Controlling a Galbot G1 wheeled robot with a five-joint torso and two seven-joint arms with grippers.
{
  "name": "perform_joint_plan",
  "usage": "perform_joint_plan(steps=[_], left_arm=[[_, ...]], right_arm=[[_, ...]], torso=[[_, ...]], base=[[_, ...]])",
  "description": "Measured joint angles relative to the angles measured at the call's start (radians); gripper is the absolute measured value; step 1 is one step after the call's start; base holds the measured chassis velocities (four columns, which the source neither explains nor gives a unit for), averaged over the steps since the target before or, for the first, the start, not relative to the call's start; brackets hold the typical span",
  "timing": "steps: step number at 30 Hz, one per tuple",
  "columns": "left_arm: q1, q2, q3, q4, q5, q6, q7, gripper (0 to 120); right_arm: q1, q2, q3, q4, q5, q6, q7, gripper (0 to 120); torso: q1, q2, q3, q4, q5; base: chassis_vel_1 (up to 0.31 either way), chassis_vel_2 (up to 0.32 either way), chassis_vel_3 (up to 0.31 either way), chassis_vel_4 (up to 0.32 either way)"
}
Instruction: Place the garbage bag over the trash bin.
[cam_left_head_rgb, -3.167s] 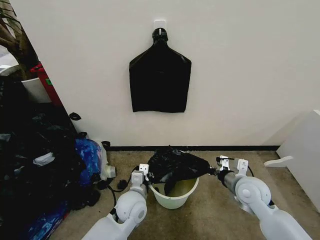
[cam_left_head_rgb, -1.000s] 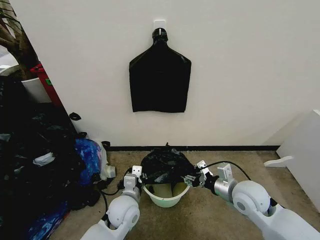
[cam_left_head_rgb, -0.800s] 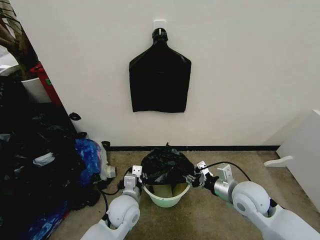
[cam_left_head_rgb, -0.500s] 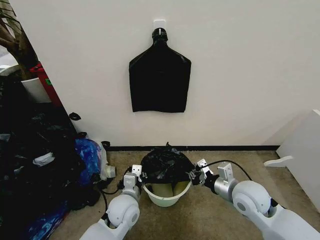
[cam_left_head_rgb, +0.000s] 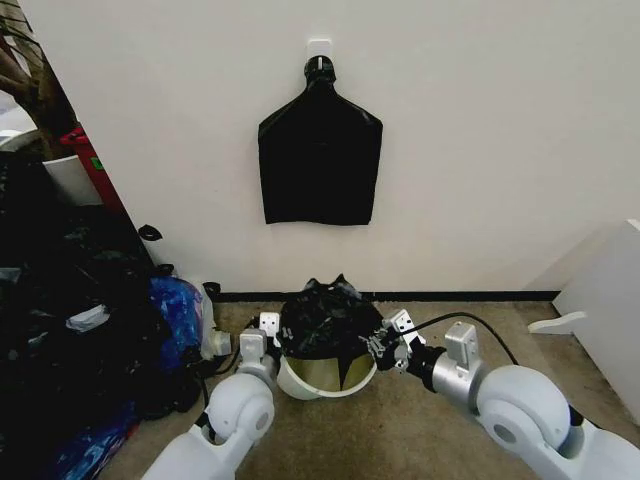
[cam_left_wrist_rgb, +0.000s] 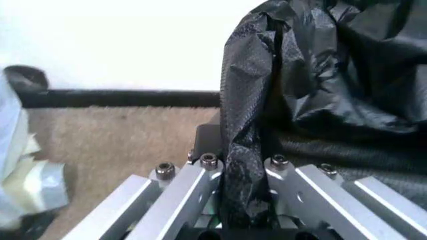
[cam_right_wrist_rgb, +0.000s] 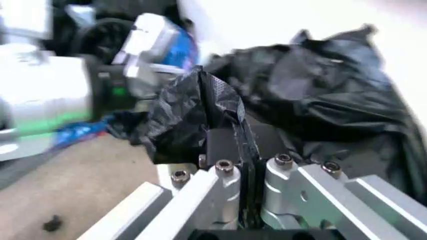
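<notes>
The garbage bag (cam_left_head_rgb: 325, 322) is glossy black and crinkled, bunched over the top of the trash bin (cam_left_head_rgb: 318, 380), a small cream-white bucket on the floor by the wall. The bin's near rim and pale inner wall show under the bag. My left gripper (cam_left_head_rgb: 268, 336) is at the bag's left edge, shut on a fold of the garbage bag (cam_left_wrist_rgb: 248, 125); the left gripper (cam_left_wrist_rgb: 243, 161) pinches it between its fingers. My right gripper (cam_left_head_rgb: 385, 340) is at the bag's right edge. The right gripper (cam_right_wrist_rgb: 248, 167) is shut on a fold of the garbage bag (cam_right_wrist_rgb: 200, 107).
A flat black bundle (cam_left_head_rgb: 320, 160) hangs from a wall hook above the bin. A heap of dark and blue bags (cam_left_head_rgb: 90, 330) fills the left side. A white cabinet (cam_left_head_rgb: 610, 300) stands at the right. Bare tan floor (cam_left_head_rgb: 460, 325) lies right of the bin.
Both grippers have moved up, lifting the bag's edges. The bag sits higher, and more of the bin's inner wall shows beneath it.
</notes>
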Motion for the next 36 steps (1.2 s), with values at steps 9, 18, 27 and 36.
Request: perform_joint_plan(steps=[9,18,27,36], left_arm=[[-0.045,0.01,-0.019,-0.026,-0.087,-0.07,0.027,4],[-0.076,0.012,-0.036,-0.045,-0.183,-0.087,0.031,4],[-0.046,0.022,-0.041,-0.1,-0.221,-0.066,0.022,4],[-0.021,0.027,-0.047,-0.114,-0.223,-0.048,0.024,4]], right_arm=[[-0.051,-0.011,0.009,0.033,-0.069,0.066,-0.11,0],[-0.135,0.002,0.014,0.02,-0.176,0.103,-0.201,0],[-0.132,0.014,0.013,-0.11,-0.254,0.146,-0.218,0],[-0.121,0.013,0.024,-0.15,-0.256,0.151,-0.217,0]], torso=[[0.0,0.0,0.0,0.0,-0.0001],[0.0,0.0,0.0,0.0,-0.0001],[0.0,0.0,0.0,0.0001,0.0],[0.0,0.0,0.0,0.0,0.0]], base=[[0.0,0.0,0.0,0.0],[0.0,0.0,0.0,0.0],[0.0,0.0,0.0,0.0],[0.0,0.0,0.0,0.0]])
